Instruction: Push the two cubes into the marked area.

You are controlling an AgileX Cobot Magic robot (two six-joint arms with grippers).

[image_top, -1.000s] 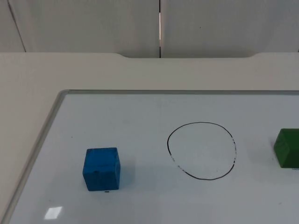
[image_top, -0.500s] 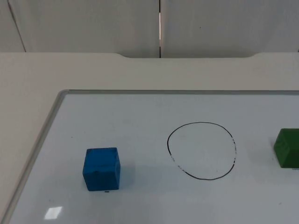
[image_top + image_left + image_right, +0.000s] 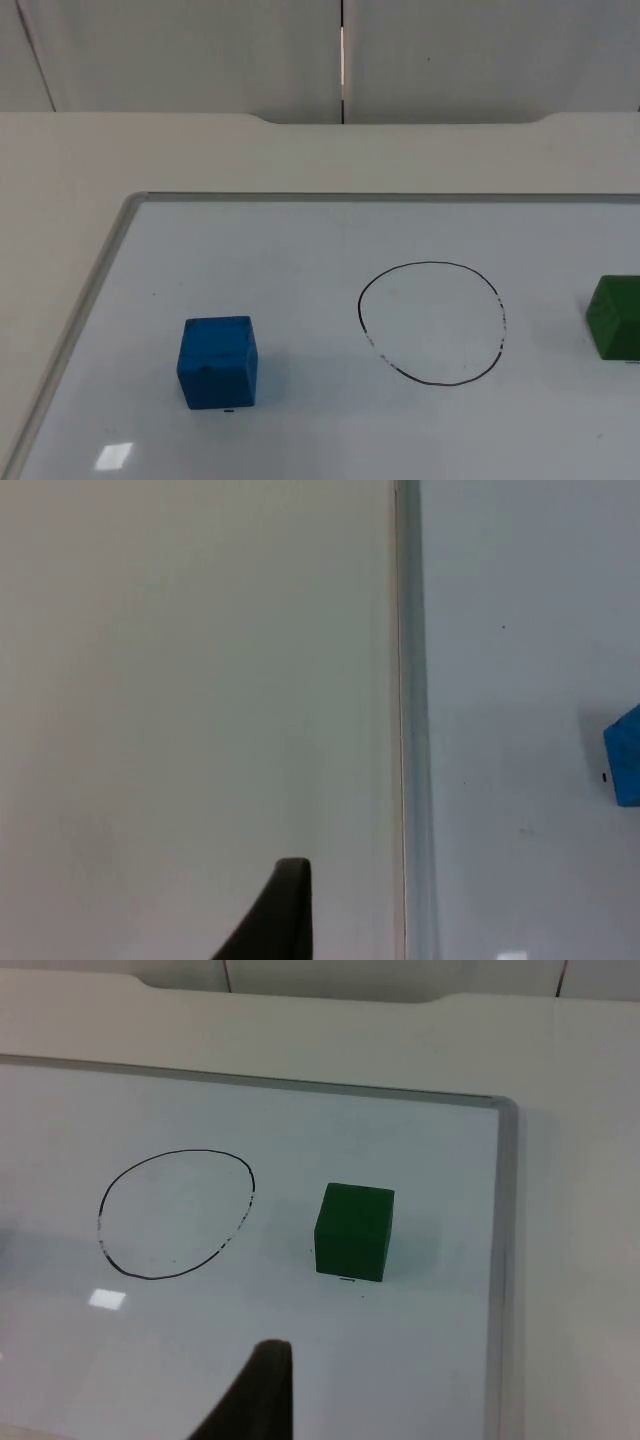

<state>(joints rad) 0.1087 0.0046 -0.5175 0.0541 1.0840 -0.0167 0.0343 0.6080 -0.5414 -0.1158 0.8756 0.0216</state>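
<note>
Blue cube (image 3: 218, 362) left of drawn black circle (image 3: 432, 322), green cube (image 3: 615, 317) right of it, both outside, square-sided, no long axis; small unreadable marks beneath. Whiteboard (image 3: 300, 240) underneath. Left gripper (image 3: 280, 910), right gripper (image 3: 262, 1390): opening cannot be told.

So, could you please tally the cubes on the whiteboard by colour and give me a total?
Blue cube: 1
Green cube: 1
Total: 2, both outside the drawn circle.
</note>
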